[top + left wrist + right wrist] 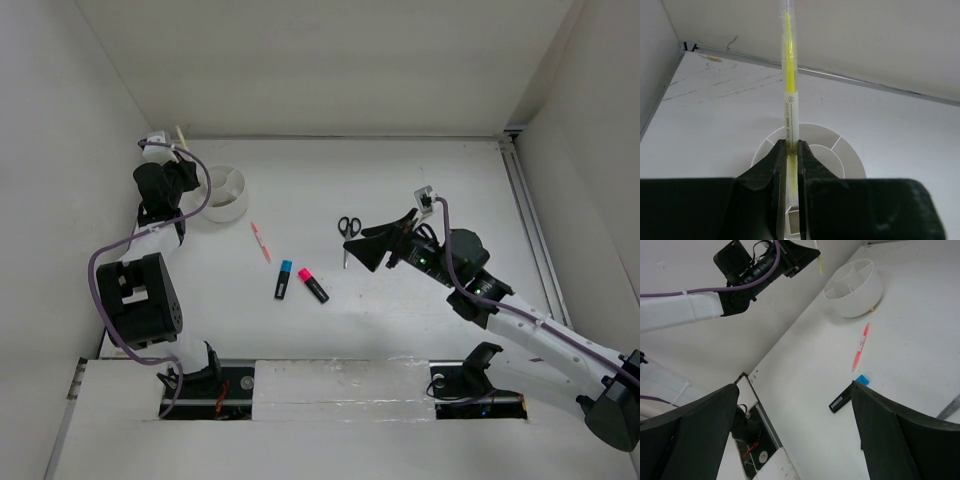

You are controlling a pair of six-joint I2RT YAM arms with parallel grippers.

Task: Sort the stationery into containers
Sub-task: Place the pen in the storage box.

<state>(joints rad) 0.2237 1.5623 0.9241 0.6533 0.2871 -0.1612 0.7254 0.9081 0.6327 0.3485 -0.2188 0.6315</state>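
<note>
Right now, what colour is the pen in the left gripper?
Yellow inside a clear barrel; the pen shows best in the left wrist view.

The bowl [225, 192] sits far left on the counter [420, 160]. At its left edge, the left end effector [789, 145] clamps the held pen [789, 75] off the counter. Right of the bowl and nearer lie the loose pen [261, 242], then the left highlighter [284, 279] and right highlighter [313, 285] side by side, with the scissors [348, 228] farthest right.
</note>
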